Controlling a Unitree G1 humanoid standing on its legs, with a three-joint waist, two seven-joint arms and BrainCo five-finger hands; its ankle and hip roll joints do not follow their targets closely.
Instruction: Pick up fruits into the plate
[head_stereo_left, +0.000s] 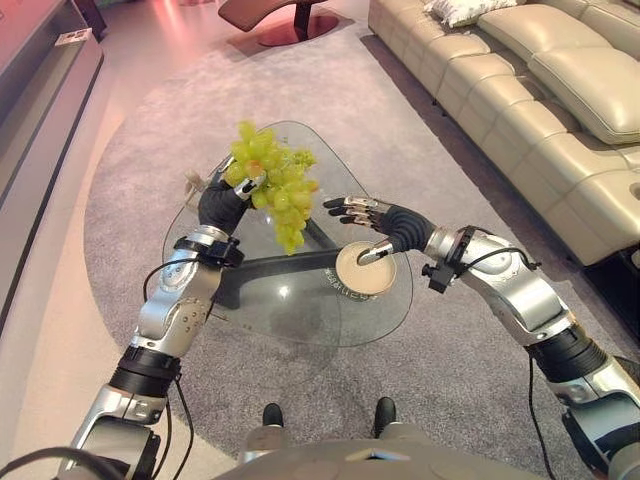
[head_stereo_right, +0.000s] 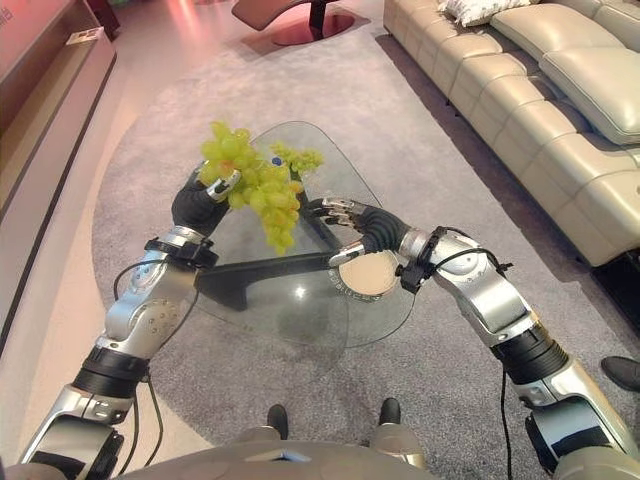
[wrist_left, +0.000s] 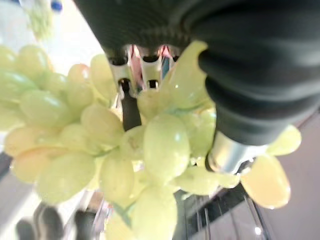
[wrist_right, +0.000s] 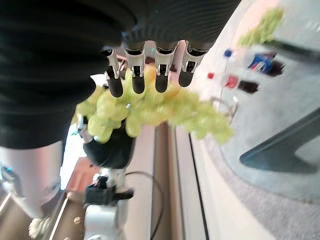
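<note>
Grapes crowd right up against my left hand, whose fingers are curled round the top of the bunch, holding it lifted above the glass table. My right hand hovers just beside the dangling bunch with its fingers stretched out and nothing in them, its thumb reaching down over the plate at the table's near edge. I judge the grip loose for so heavy a cluster: it is held by the grapes themselves, and a swing toward the plate could shed single grapes onto the glass or the grey rug. My own right hand stands between bunch and plate, so I could knock the fruit against it. A second, smaller bunch lies on the table's far side, near a small blue thing, and a beige sofa stands well apart
</note>
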